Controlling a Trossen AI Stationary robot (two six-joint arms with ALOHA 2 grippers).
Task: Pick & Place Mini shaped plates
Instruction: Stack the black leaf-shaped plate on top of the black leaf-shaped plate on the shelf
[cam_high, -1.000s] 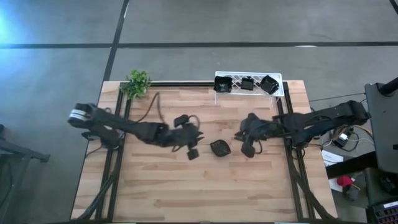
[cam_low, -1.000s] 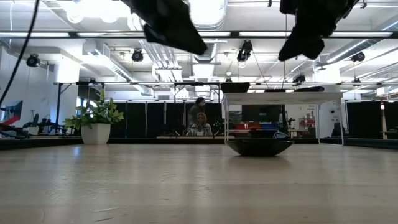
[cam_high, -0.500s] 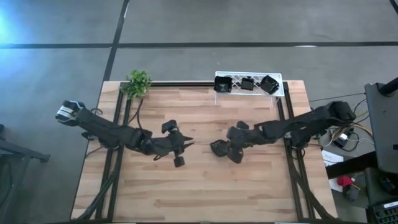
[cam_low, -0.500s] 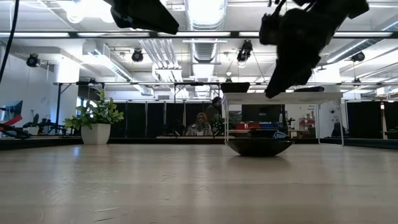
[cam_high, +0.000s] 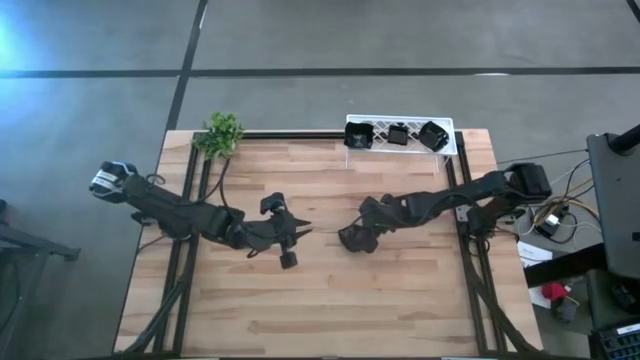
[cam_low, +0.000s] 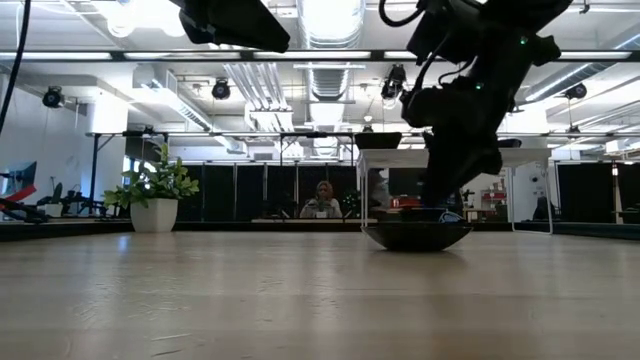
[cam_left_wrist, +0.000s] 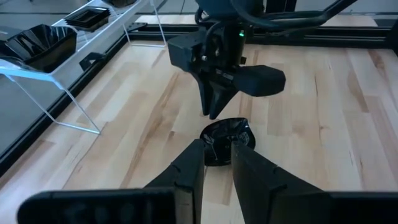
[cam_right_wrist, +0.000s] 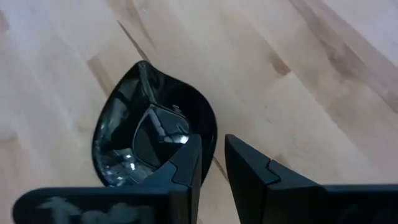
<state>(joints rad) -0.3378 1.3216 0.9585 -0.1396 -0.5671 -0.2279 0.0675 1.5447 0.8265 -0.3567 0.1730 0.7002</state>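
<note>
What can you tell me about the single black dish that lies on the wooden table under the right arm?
The dish is small, glossy black, shallow and rounded with one pointed corner, and looks glazed. It lies upright on the wooden table near its middle, apart from the dishes in the white rack. The right gripper is over its rim, jaws slightly apart on either side of the edge; contact is not clear.

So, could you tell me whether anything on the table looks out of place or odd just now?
Nothing stands out. One mini plate sits upright on the wooden table, with the right gripper low over it. Three more plates rest in the white rack at the far edge. The left gripper waits nearby, holding nothing.
</note>
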